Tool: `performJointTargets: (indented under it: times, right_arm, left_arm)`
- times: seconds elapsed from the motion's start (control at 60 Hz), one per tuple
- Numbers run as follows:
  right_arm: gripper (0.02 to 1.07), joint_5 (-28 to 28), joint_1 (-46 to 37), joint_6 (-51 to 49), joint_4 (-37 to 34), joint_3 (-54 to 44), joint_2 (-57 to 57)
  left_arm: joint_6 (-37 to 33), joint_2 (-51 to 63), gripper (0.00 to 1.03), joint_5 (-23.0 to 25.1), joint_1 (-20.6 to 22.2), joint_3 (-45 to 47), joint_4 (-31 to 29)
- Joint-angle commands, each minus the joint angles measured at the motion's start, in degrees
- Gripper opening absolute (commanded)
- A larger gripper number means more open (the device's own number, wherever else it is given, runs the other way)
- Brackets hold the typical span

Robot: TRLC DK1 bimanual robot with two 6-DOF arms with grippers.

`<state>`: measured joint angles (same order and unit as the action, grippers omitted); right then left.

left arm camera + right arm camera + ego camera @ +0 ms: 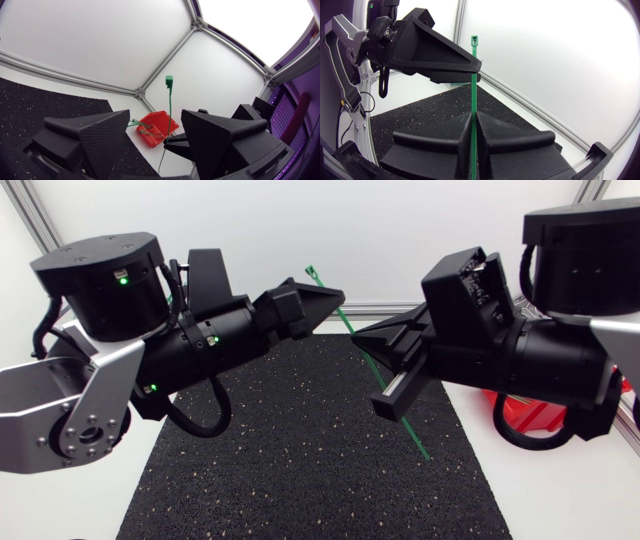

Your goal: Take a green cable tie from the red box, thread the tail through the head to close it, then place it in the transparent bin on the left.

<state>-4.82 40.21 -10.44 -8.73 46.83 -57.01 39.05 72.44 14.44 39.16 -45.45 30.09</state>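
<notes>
A green cable tie (416,436) slants above the black mat, and my right gripper (360,338) is shut on its strap. In the right wrist view the strap (473,95) rises straight out from between the closed fingers, with the head (474,40) uppermost. My left gripper (335,295) meets it from the left, just below the head (310,272). In the left wrist view the strap (170,100) stands in the gap between that gripper's (155,114) open fingers and touches neither. The red box (155,131) with several more green ties lies beyond, at the table's right (530,415). No transparent bin is in view.
A black speckled mat (300,470) covers the middle of the white table under both arms. The tie's tail end (428,456) hangs low over the mat's right part. The right arm's body (520,360) partly hides the red box.
</notes>
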Motion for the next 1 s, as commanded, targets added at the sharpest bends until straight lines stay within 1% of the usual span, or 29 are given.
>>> performJointTargets:
  times: [0.0, 0.067, 0.1, 0.183, 0.2, 0.317, 0.35, 0.4, 0.5, 0.517, 0.567, 0.617, 0.667, 0.767, 0.983]
  right_arm:
    - [0.08, -0.1, 0.4, 1.2, 0.9, -0.3, -0.9]
    - [0.08, -0.1, 0.4, 1.2, 0.9, -0.4, -1.0]
    - [0.08, -0.1, 0.4, 1.1, 0.9, -0.3, -1.1]
    - [0.08, -0.1, 0.6, 1.1, 0.9, -0.3, -1.5]
    - [0.08, -0.1, 0.7, 1.1, 0.9, -0.4, -1.6]
    - [0.08, -0.1, 0.8, 1.2, 0.9, -0.2, -2.0]
    - [0.08, -0.1, 0.8, 1.2, 0.9, -0.2, -2.0]
    - [0.08, 0.0, 0.8, 1.2, 0.9, -0.2, -2.1]
    - [0.08, 0.1, 0.8, 1.2, 1.0, -0.2, -2.2]
    - [0.08, 0.1, 0.8, 1.2, 1.0, -0.2, -2.2]
    - [0.08, 0.1, 0.8, 1.2, 1.0, -0.2, -2.2]
    - [0.08, 0.2, 0.8, 1.2, 1.0, -0.2, -2.2]
    - [0.08, 0.1, 0.8, 1.2, 1.0, -0.2, -2.4]
    - [0.08, 0.2, 1.1, 1.1, 1.0, -0.2, -2.7]
    - [0.08, 0.1, 1.6, 0.7, 0.7, -0.2, -3.2]
  left_arm:
    - [1.2, 0.8, 0.58, -0.5, -0.5, -1.9, 1.3]
    - [1.2, 0.8, 0.57, -0.5, -0.6, -2.0, 1.4]
    - [1.2, 0.8, 0.53, -0.5, -0.6, -2.0, 1.4]
    - [1.2, 0.8, 0.38, -0.5, -0.7, -2.0, 1.7]
    - [1.3, 0.8, 0.36, -0.5, -0.7, -2.1, 1.7]
    - [1.5, 0.7, 0.35, -0.5, -0.9, -2.1, 1.7]
    - [1.6, 0.7, 0.33, -0.5, -0.9, -2.1, 1.7]
    - [1.8, 0.6, 0.24, -0.5, -0.9, -2.0, 1.7]
    - [2.1, 0.6, 0.22, -0.5, -0.7, -1.9, 1.7]
    - [2.1, 0.6, 0.20, -0.5, -0.7, -1.9, 1.7]
    - [2.1, 0.6, 0.19, -0.5, -0.7, -1.9, 1.7]
    - [2.3, 0.5, 0.11, -0.5, -0.7, -1.9, 1.7]
    - [2.4, 0.5, 0.06, -0.5, -0.8, -1.9, 1.7]
    - [2.4, 0.5, 0.04, -0.5, -0.8, -2.0, 1.7]
    - [2.1, 0.5, 0.04, -0.4, -1.4, -2.7, 0.0]
